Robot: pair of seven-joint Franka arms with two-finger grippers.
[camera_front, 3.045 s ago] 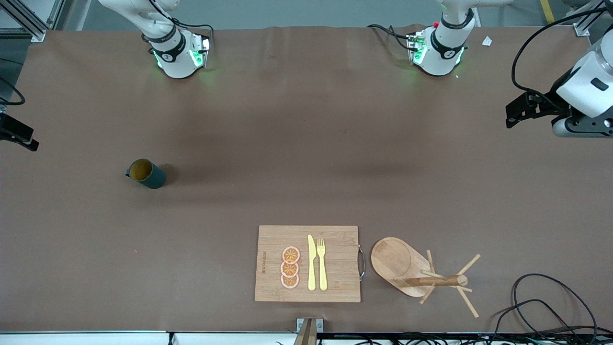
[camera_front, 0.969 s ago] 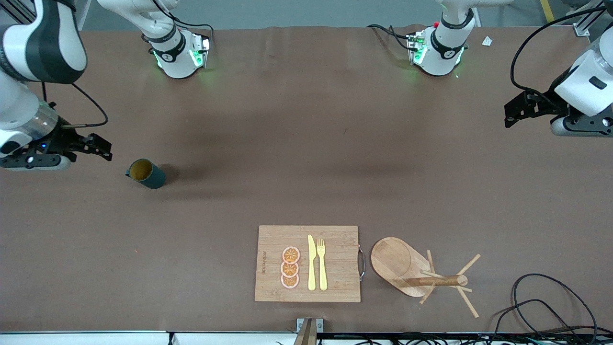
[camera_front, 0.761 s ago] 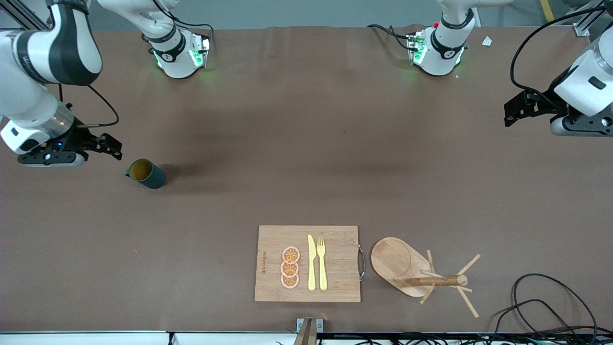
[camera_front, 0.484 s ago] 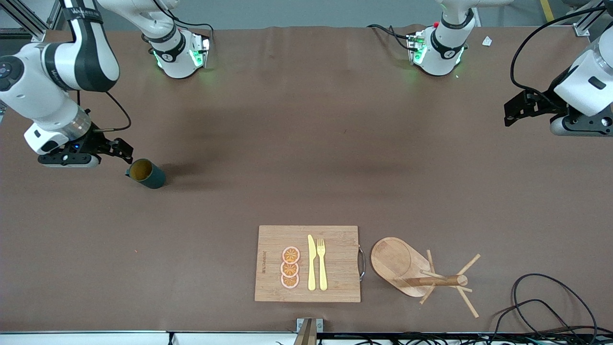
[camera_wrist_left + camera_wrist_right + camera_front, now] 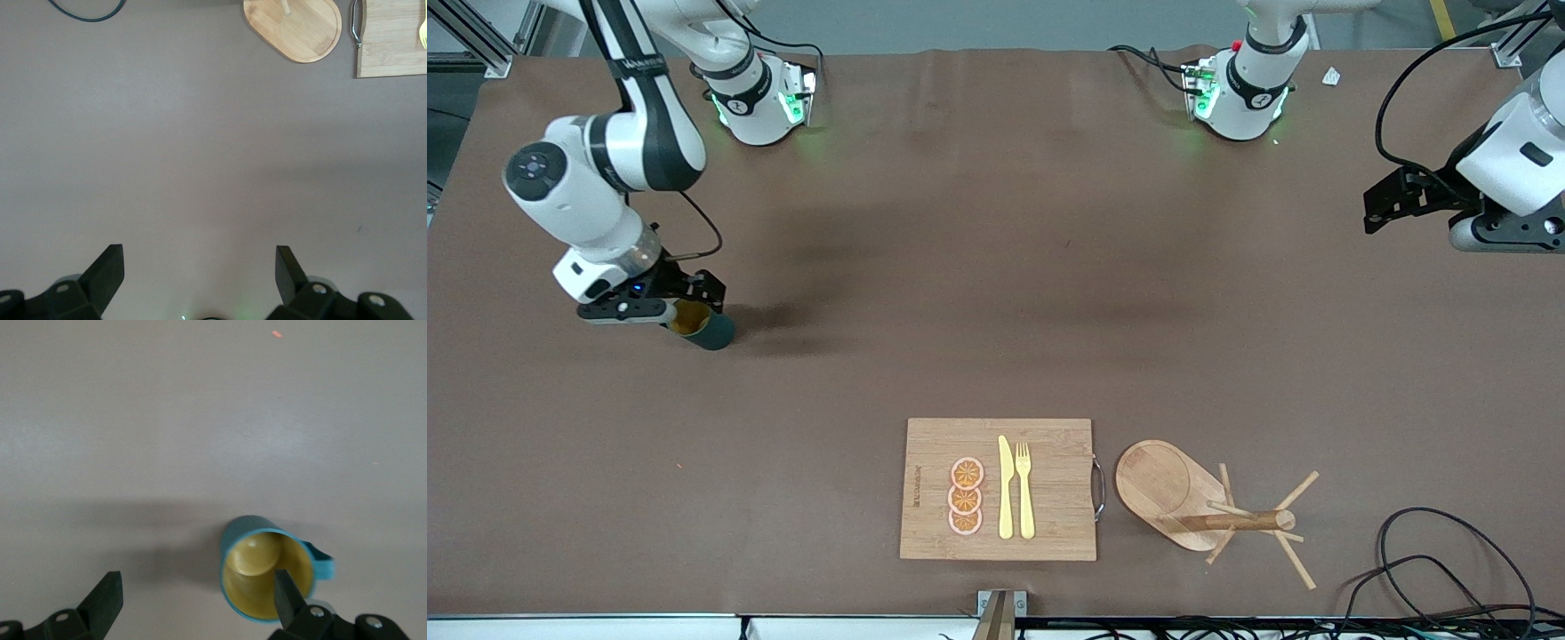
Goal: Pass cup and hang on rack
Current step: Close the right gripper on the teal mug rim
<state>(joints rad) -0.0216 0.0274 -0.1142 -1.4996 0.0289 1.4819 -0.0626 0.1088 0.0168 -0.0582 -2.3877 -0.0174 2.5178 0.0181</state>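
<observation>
The dark teal cup [image 5: 710, 331] stands upright toward the right arm's end of the table. Its yellowish inside [image 5: 265, 577] faces up and its small handle [image 5: 321, 561] sticks out sideways. My right gripper [image 5: 696, 302] hangs open just over the cup; one fingertip [image 5: 285, 592] is above the cup's mouth and the other [image 5: 107, 595] is over bare table, so nothing is gripped. The wooden rack [image 5: 1172, 487] stands near the front camera's edge, with its oval base [image 5: 293, 30] also in the left wrist view. My left gripper [image 5: 1384, 210] waits open and empty [image 5: 199, 270] over the left arm's end of the table.
A bamboo cutting board [image 5: 934, 484] with orange slices [image 5: 966, 497], a yellow knife [image 5: 1006, 489] and a fork [image 5: 1024, 491] lies beside the rack. Black cables [image 5: 1432, 560] loop at the table corner near the rack. The brown table cover [image 5: 996, 293] is bare in the middle.
My right arm has swung in from the table's end and now hangs over the cup, still open. The cup, the rack and the left arm have stayed put.
</observation>
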